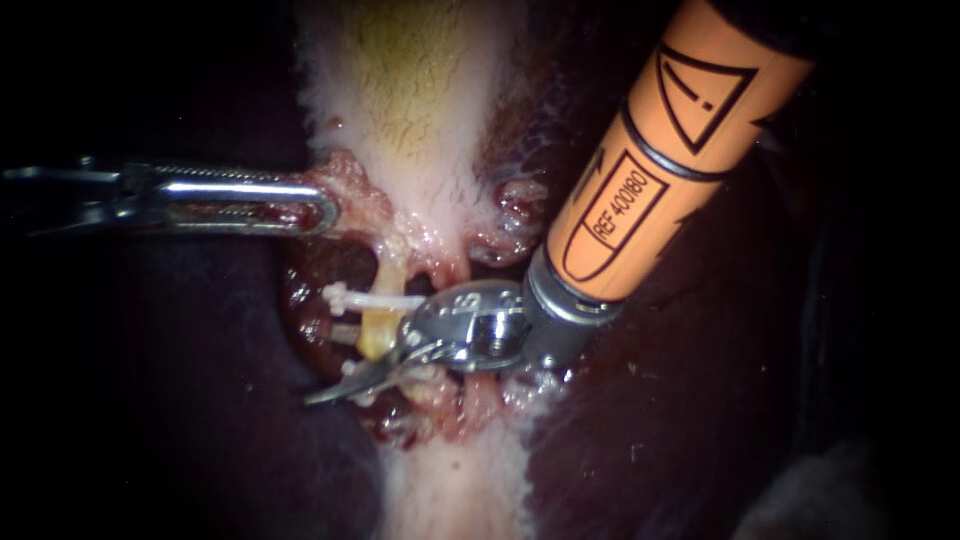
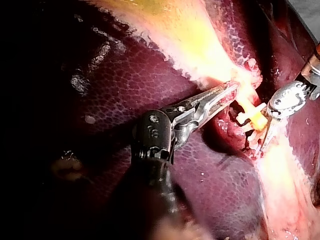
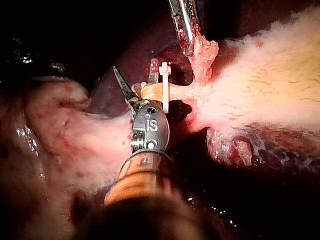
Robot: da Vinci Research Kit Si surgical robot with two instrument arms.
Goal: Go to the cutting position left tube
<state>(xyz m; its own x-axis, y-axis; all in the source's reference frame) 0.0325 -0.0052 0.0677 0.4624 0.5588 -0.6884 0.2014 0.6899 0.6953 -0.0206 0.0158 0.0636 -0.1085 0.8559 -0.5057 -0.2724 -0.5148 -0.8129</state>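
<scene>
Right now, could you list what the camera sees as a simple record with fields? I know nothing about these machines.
left instrument: enters from the left; jaws shut on the ragged tissue at the gallbladder's narrow end
right instrument: orange shaft from the upper right; a pointed blade lies right beside the tube
tube: short, yellowish, hanging from the gallbladder's narrow end
clip: white, set across the tube
gallbladder: pale, with a yellowish centre
liver: dark red, on both sides
</scene>
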